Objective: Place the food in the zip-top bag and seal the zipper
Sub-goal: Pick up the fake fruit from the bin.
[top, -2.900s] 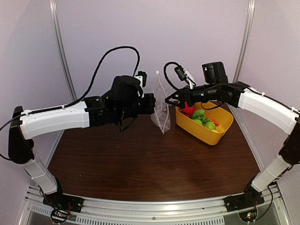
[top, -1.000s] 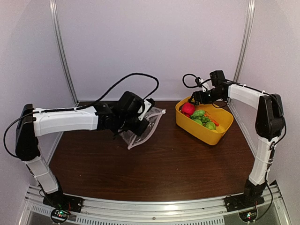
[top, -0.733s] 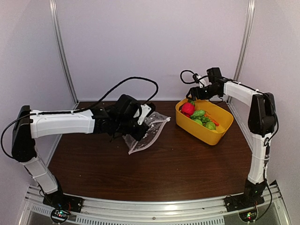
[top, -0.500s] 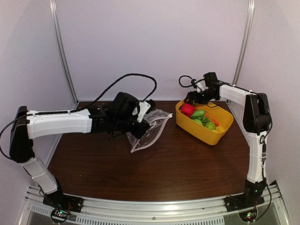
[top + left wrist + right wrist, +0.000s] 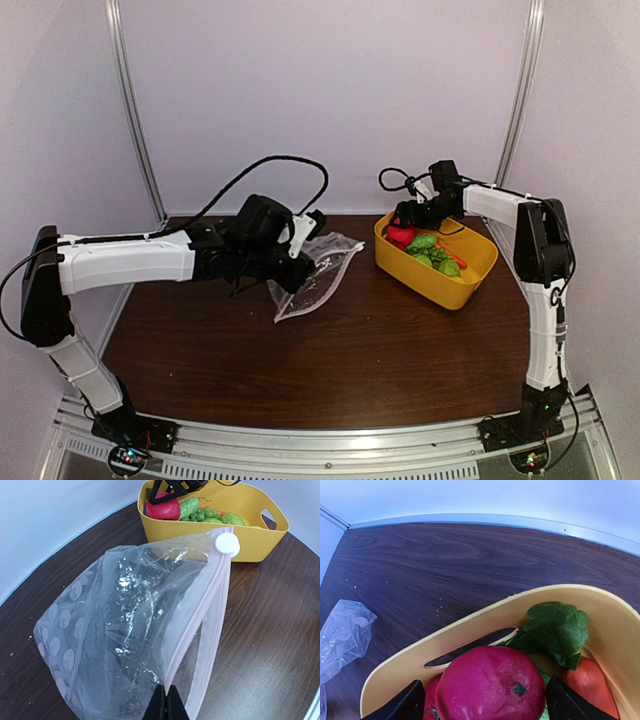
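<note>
The zip-top bag [image 5: 318, 272], clear with white dots, hangs slanted from my left gripper [image 5: 292, 262] with its lower end on the table. In the left wrist view my left gripper [image 5: 166, 706] is shut on one lip of the bag [image 5: 115, 630] at the zipper [image 5: 200, 615]; the mouth gapes and a white slider [image 5: 226, 544] sits at its far end. The food lies in the yellow basket [image 5: 462, 288]. My right gripper [image 5: 405, 222] is open, its fingers either side of a pink-red fruit [image 5: 490, 685]. A green leaf [image 5: 555, 630] and an orange-red piece [image 5: 587, 680] lie beside the fruit.
The yellow basket [image 5: 252, 535] stands at the back right of the dark wooden table, just beyond the bag's slider end. Green pieces [image 5: 432, 250] and the orange carrot [image 5: 452, 256] lie in it. White walls close in behind and to both sides.
The bag, earlier held upright, has been lowered and tilted onto the table by my left gripper. My right arm has let go of it and moved down onto the pink-red fruit in the basket.
</note>
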